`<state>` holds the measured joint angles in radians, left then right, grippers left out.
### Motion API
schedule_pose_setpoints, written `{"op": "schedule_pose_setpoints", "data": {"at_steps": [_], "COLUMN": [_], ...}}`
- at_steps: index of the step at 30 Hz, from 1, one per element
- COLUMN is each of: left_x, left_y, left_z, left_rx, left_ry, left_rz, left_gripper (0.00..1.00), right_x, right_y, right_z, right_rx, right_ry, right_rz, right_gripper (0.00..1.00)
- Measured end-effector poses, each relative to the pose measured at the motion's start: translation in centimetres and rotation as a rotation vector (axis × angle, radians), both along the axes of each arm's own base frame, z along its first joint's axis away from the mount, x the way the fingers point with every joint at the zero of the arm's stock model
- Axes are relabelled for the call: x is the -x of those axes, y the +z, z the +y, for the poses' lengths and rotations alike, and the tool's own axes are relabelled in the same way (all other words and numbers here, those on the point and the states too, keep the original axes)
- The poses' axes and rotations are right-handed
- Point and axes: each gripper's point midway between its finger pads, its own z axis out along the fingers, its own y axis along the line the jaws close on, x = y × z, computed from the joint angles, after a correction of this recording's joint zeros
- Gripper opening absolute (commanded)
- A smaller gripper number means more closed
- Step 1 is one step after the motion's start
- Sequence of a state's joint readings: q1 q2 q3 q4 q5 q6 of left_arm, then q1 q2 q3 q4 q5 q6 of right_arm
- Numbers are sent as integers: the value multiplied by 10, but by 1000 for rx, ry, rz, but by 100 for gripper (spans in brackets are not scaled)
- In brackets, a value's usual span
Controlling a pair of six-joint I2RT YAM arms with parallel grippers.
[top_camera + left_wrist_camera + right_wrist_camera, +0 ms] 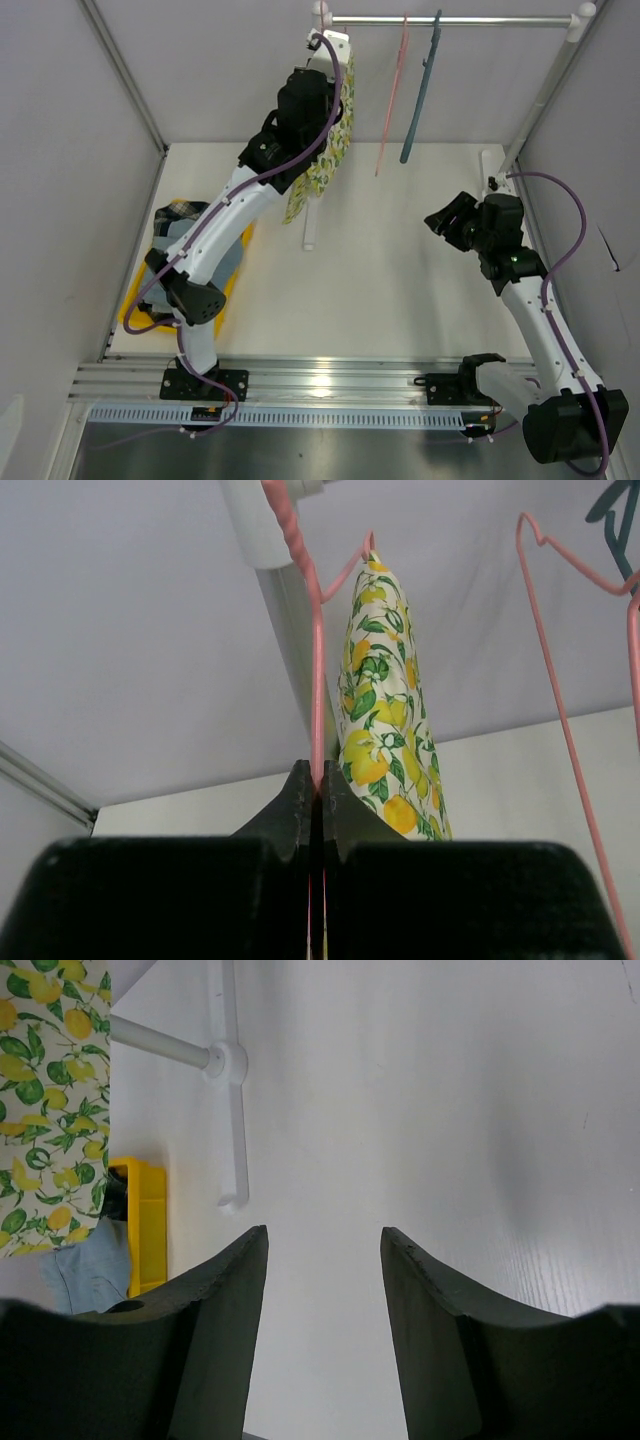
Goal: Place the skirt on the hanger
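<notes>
My left claw [318,785] is clenched on the thin pink wire of the hanger [318,680]. The skirt [385,730] hangs on that hanger, just beside the claw, up near the left end of the rail [450,19]. It hangs in a long fold, well above the tabletop [400,280]. My right claw [323,1250] is released and holds nothing. It sits low on the right side, well apart from the skirt.

I think the job is nearly done. What is left is to get the hook safe on the rail and let go. I cannot tell if the hook sits over the rail, because its top is cut off in the left wrist view.

Here is what could go wrong. If I let go and the hook is not on, the hanger and skirt drop to the tabletop. The wire is thin and smooth, so it could turn or slip in my claw if I move fast. The skirt seems to lie to one side of the wire, so a bump or a swing could make it slide off. The other pink hanger [560,700] is near on the right, with the blue hanger [420,100] past it. If I swing that way, the wires could catch. So I want to go slow.
</notes>
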<state>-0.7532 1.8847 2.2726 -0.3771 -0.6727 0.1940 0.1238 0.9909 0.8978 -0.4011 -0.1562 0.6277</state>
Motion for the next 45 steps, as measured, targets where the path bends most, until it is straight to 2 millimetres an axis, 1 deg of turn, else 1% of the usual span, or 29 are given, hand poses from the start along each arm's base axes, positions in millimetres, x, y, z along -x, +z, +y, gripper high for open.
{"op": "schedule_pose_setpoints", "data": {"at_steps": [3, 6, 9, 15, 18, 26, 27, 29, 32, 33, 34, 35, 37, 38, 40, 45], "left_x": [-7, -14, -22, -37, -39, -39, -39, -39, -37, -35, -33, -31, -28, -25, -18, 11], "left_y": [6, 5, -1, -24, -33, -40, -42, -49, -61, -65, -67, -68, -66, -64, -57, -37], "left_z": [6, 9, 8, -6, -11, -15, -16, -18, -20, -20, -20, -20, -18, -18, -15, 0], "left_rx": [13, 17, 14, 4, -7, -17, -15, -17, -15, -14, -12, -9, -3, 1, 9, 49], "left_ry": [-15, -35, -62, -124, -144, -163, -166, -176, -195, -201, -208, -212, -219, -226, -239, -274], "left_rz": [-13, -12, -3, 36, 52, 72, 76, 87, 99, 106, 112, 115, 114, 110, 101, 72], "left_gripper": [0, 0, 0, 0, 0, 0, 4, 8, 23, 31, 32, 37, 43, 50, 55, 68], "right_x": [-2, -3, -3, -4, -4, -4, -4, -4, -4, -4, -4, -4, -3, -2, -2, -2], "right_y": [0, -2, -1, -1, -1, -1, -1, -1, -1, -1, -2, -3, -6, -7, -8, -11], "right_z": [1, 1, 1, 1, 1, 1, 1, 1, 2, 2, 2, 2, 3, 3, 3, 3], "right_rx": [0, 1, 2, 4, 6, 7, 7, 7, 5, 5, 5, 5, 5, 6, 7, 14], "right_ry": [3, 5, 6, 6, 8, 9, 9, 10, 12, 13, 14, 14, 16, 18, 20, 24], "right_rz": [-2, 1, -1, -5, -6, -7, -7, -8, -10, -10, -9, -7, -1, 2, 4, 7], "right_gripper": [54, 54, 54, 54, 54, 54, 54, 54, 54, 55, 55, 54, 55, 55, 55, 56]}}
